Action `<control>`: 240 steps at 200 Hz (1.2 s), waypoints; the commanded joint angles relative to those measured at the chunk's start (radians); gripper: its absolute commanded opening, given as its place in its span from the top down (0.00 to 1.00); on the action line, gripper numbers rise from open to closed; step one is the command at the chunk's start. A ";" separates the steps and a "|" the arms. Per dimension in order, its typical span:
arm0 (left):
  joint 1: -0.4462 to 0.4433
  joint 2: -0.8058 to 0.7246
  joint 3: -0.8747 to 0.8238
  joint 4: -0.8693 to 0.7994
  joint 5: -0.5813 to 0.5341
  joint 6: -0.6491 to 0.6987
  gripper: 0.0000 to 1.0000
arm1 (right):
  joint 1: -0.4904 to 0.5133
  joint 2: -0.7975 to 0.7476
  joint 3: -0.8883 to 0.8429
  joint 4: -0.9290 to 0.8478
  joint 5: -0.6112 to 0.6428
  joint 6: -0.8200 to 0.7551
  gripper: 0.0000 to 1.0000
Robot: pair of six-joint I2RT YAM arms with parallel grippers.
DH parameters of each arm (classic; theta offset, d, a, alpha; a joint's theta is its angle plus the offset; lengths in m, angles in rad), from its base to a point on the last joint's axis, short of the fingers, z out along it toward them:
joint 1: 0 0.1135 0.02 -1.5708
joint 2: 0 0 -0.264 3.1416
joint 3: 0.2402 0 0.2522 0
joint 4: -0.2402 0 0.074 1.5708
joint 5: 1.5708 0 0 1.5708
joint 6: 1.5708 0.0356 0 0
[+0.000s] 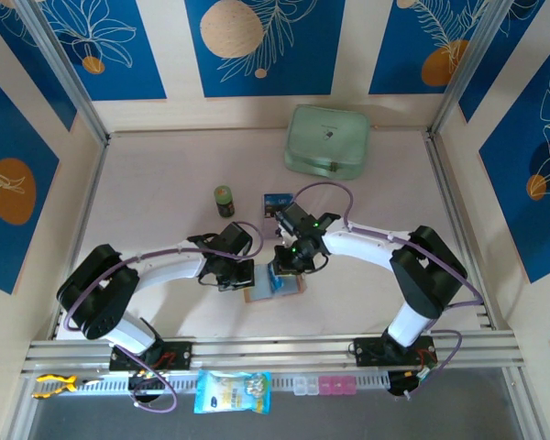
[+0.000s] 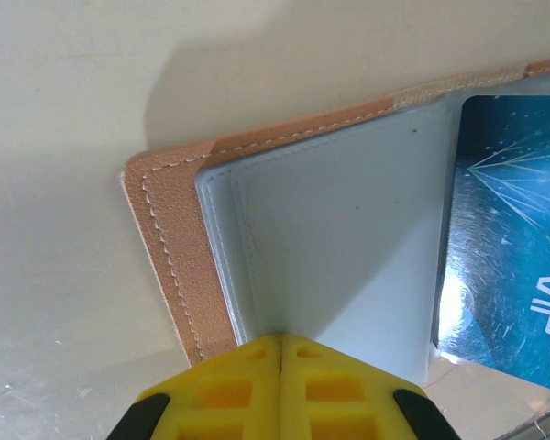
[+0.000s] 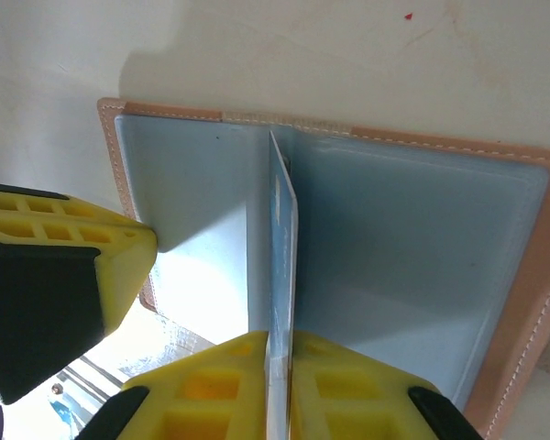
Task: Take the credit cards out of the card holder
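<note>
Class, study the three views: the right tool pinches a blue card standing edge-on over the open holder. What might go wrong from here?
1. The credit card sits edge-on between the pads of the right tool. A weak pinch could let it slip or twist.
2. The shut left tool meets the card holder only near one panel's edge. If the card drags, the holder may lift or slide with it.

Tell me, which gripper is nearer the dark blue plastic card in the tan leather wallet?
Right. The right gripper is clamped on the dark blue card; the shut left gripper rests on the grey lining of the tan wallet beside it, not touching the card.
</note>
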 commanded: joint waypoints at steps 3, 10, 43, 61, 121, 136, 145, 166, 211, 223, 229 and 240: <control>-0.002 0.019 0.008 -0.039 -0.025 0.014 0.96 | 0.009 0.009 0.012 -0.010 0.006 0.016 0.90; -0.003 0.020 0.010 -0.040 -0.026 0.017 0.96 | 0.008 0.006 0.012 -0.014 0.008 0.016 0.91; 0.001 0.034 0.043 -0.064 -0.035 0.047 0.96 | 0.008 -0.008 0.017 -0.038 0.026 0.013 0.94; 0.001 0.046 0.063 -0.078 -0.041 0.059 0.96 | 0.008 -0.012 0.015 -0.044 0.028 0.012 0.94; -0.003 0.081 0.092 -0.044 0.006 0.066 0.94 | 0.013 0.002 -0.003 -0.013 0.012 0.035 0.95; -0.006 0.085 0.085 -0.022 0.022 0.059 0.94 | 0.018 0.002 -0.008 -0.008 0.009 0.039 0.95; -0.006 0.086 0.082 -0.010 0.029 0.055 0.94 | 0.018 0.003 -0.009 -0.009 0.009 0.039 0.95; -0.010 0.086 0.077 0.005 0.035 0.046 0.94 | 0.018 -0.001 -0.011 -0.010 0.011 0.039 0.95; -0.011 0.071 0.069 0.016 0.027 0.039 0.92 | 0.018 -0.014 0.004 -0.024 0.020 0.030 0.95; -0.011 0.068 0.071 0.011 0.022 0.042 0.91 | 0.016 -0.022 0.011 -0.030 0.023 0.027 0.95; -0.011 0.066 0.073 0.004 0.018 0.042 0.91 | 0.015 -0.028 0.015 -0.035 0.024 0.025 0.95; -0.011 0.064 0.078 -0.010 0.009 0.045 0.91 | 0.011 -0.036 0.022 -0.045 0.029 0.020 0.95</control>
